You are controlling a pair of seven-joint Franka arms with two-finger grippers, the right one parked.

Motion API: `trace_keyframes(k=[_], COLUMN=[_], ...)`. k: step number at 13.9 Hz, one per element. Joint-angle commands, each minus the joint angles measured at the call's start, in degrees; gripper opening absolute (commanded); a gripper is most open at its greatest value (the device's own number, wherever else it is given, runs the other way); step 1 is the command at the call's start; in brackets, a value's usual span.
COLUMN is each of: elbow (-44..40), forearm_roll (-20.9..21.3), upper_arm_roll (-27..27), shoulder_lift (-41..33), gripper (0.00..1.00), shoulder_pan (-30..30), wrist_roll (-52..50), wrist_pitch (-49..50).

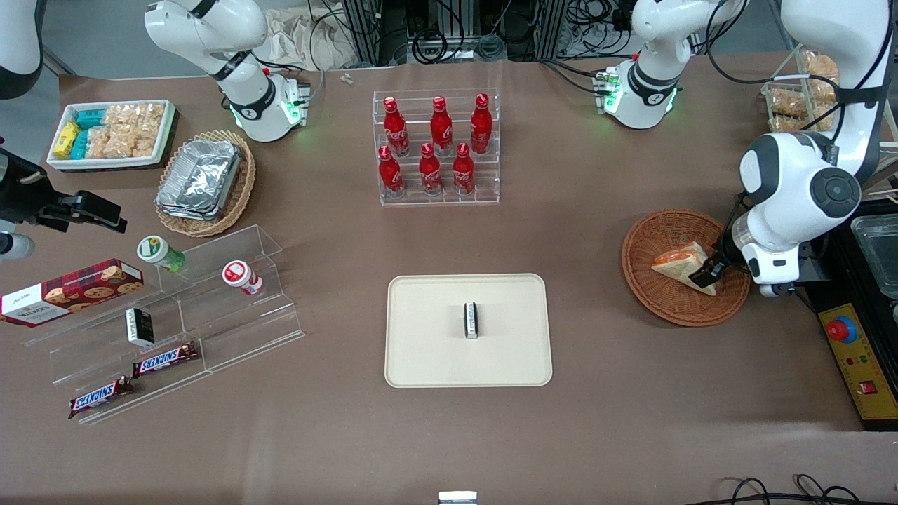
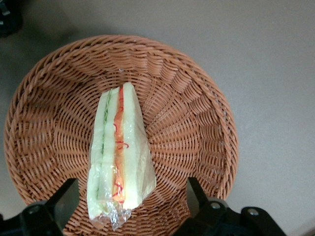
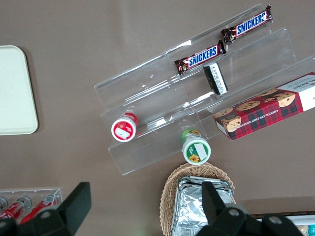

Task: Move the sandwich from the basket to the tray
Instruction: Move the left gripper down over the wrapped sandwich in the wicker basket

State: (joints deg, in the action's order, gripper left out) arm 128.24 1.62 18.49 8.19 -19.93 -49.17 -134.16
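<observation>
Sandwich (image 2: pixel 119 157) in basket (image 1: pixel 656 298) w/ hand (image 2: pixel 129 200) straddling it, fingers apart; tray (image 1: pixel 428 358) well apart.

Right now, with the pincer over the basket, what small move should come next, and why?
Probably lower, then close: the pincer hangs open, its fingers either side of the sandwich, which lies in the basket, ungripped.

Wrapped sandwich (image 2: pixel 119 157) on edge in wicker basket (image 2: pixel 197 123); cream tray (image 1: pixel 428 351) apart.
</observation>
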Motion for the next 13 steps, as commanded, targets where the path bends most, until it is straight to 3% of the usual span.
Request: trace_keyframes(k=[1, 13], elbow=[1.48, 6.49], forearm_roll=[0.31, -2.06], upper_arm_roll=[0.05, -0.13], shoulder_lift=[0.06, 4.81], gripper=[0.97, 0.97], shoulder_pan=[-0.37, -0.55], wrist_roll=[-2.25, -2.34], wrist_pitch=[-2.33, -13.13])
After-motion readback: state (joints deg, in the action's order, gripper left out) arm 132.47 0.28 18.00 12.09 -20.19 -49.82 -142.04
